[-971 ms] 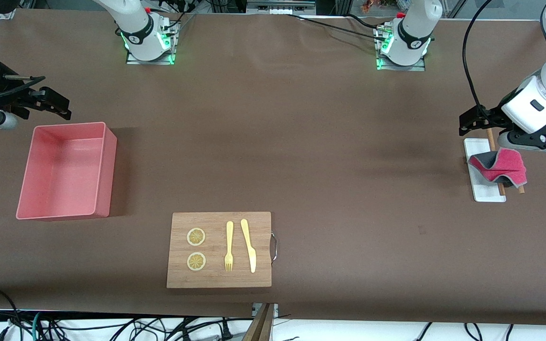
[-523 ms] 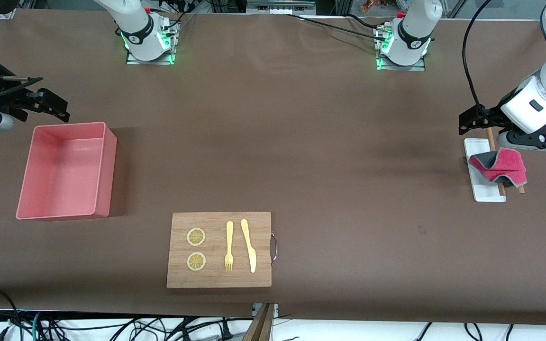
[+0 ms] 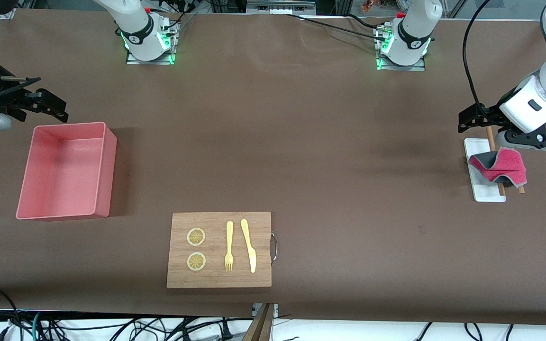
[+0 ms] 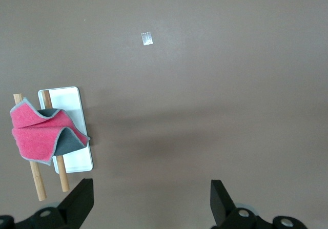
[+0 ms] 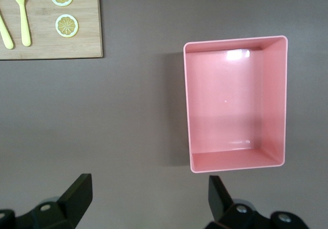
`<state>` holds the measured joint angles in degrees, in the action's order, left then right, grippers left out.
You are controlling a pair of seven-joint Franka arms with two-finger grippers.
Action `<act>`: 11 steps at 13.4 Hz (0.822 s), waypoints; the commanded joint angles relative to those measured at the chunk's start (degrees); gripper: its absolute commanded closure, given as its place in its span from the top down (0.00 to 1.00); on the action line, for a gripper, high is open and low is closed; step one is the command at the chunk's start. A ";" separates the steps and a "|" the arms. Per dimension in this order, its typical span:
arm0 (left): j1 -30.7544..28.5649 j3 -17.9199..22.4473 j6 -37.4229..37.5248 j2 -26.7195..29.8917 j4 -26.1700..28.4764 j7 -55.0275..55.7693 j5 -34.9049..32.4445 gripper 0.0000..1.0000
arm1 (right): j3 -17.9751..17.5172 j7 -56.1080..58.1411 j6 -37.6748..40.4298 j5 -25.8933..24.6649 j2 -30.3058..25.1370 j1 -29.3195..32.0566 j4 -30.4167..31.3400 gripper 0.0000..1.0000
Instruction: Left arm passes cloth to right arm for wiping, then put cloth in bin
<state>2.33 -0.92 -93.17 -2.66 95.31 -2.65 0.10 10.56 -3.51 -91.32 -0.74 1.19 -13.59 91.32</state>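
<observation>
Cloth (image 3: 499,166) pickup has not begun, and you can see that little has changed over the last second: the left pincer (image 3: 473,120) has only eased slightly away from the cloth toward the arm bases, while the right pincer (image 3: 45,103) has drifted a touch toward its own end of the bench (image 3: 301,142), so I judge both arms are settling into start poses, not reaching. The cloth lies crumpled, draped over two wooden sticks (image 3: 495,161) that rest across a small white tray (image 3: 486,194) at the left arm's end of the bench; nothing grips it. Your left pincer hangs over the bench just beside that tray, its fingers spread wide and empty. Your right pincer waits, also spread and empty, over the bench beside the bin (image 3: 67,170), which sits empty at the right arm's end. The front view shows both arms, the wooden board (image 3: 219,249) with fork (image 3: 229,246), knife (image 3: 249,245) and two lemon slices (image 3: 196,237). The left wrist view adds what the front cannot: both sticks' full length under the cloth (image 4: 43,134), its grey back folded up, and a small scrap of tape (image 4: 147,38) on the bench. The right wrist view shows the bin's (image 5: 236,106) bare floor from straight above.
</observation>
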 commanded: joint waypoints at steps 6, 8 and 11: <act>-2.59 1.01 1.68 -2.08 -1.80 -26.48 -3.34 1.00 | -0.19 -0.09 0.26 -0.14 0.75 0.49 -1.40 1.00; -4.35 1.01 1.59 -3.13 -1.80 -37.80 -5.45 1.00 | -0.19 -0.09 0.26 -0.22 1.01 0.49 -1.40 1.00; -6.02 1.01 1.50 -6.29 -1.88 -51.00 -9.59 1.00 | -0.28 -0.09 -0.09 0.04 1.45 0.41 -1.40 1.00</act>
<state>-2.75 0.26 -92.63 -6.14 95.34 -45.73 -7.38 10.58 -3.51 -91.42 -0.74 1.57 -13.58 91.32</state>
